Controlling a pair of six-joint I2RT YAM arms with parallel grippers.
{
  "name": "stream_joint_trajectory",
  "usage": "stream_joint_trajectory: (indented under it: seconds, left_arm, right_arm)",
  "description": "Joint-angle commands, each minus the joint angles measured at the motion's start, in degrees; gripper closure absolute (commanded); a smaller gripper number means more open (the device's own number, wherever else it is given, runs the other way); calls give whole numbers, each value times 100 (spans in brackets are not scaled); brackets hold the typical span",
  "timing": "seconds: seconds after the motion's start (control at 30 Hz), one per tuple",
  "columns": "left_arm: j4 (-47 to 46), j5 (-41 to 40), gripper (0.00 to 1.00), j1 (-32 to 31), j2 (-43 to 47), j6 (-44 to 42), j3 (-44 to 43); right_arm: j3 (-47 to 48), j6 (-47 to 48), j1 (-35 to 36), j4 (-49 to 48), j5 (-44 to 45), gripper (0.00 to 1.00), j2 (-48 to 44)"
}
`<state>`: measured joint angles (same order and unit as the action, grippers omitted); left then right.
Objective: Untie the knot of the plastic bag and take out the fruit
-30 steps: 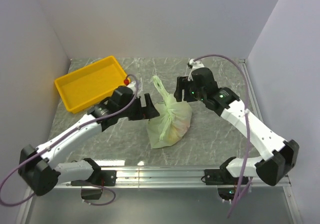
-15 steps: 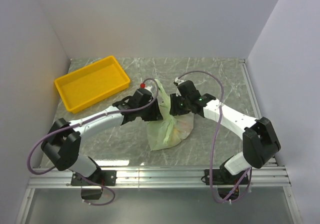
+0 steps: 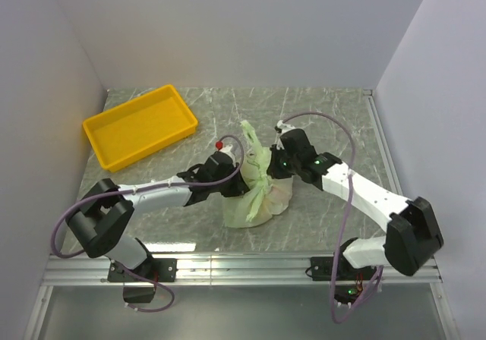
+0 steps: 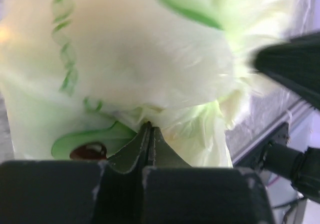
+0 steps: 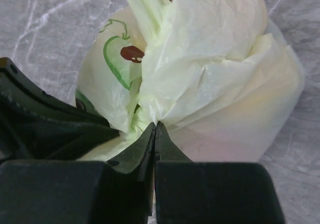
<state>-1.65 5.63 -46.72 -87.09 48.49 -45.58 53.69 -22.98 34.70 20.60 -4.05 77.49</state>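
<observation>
Pinching the plastic bag (image 3: pixel 262 203) on the worktop (image 3: pixel 334 112): my left gripper (image 4: pixel 149 130) is closed on film at its left flank, and my right gripper (image 5: pixel 155 127) is closed on its right neck. Beyond these rises the knot (image 3: pixel 250 139). Pulling apart could tighten it or tear the film.

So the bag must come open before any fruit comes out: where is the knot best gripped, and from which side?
Probably take the thin green tail sticking out beyond the knot, coming from above on the far side. It's the only narrow, free part; the bag below is round, slack film. The left gripper and right gripper look shut on the bag's neck from either side.
</observation>
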Motion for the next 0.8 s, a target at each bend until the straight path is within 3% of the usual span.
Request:
stream_joint_trajectory:
  seconds: [0.0, 0.3, 0.47, 0.63, 0.73, 0.77]
  left_arm:
    - [297, -791, 100, 49, 43, 73, 479]
    - [-256, -677, 100, 356, 156, 600, 1376]
    - [-169, -642, 100, 1085, 850, 583, 1789]
    - [51, -361, 99, 1157, 1905, -321, 1492]
    - [86, -281, 59, 763, 2327, -1146, 1079]
    - [147, -308, 38, 630, 2372, -1384, 791]
  right_arm:
    - [-218, -214, -235, -179, 388, 100, -724]
    - [-1676, -1259, -1367, -557, 494, 100, -2685]
    - [-2573, -1867, -2255, -513, 371, 100, -3932]
    - [-2417, -1394, -2345, -312, -480, 100, -3892]
    - [-2302, -1148, -2170, -197, -553, 100, -3619]
    - [-2267, -1060, -2108, -162, -509, 100, -3558]
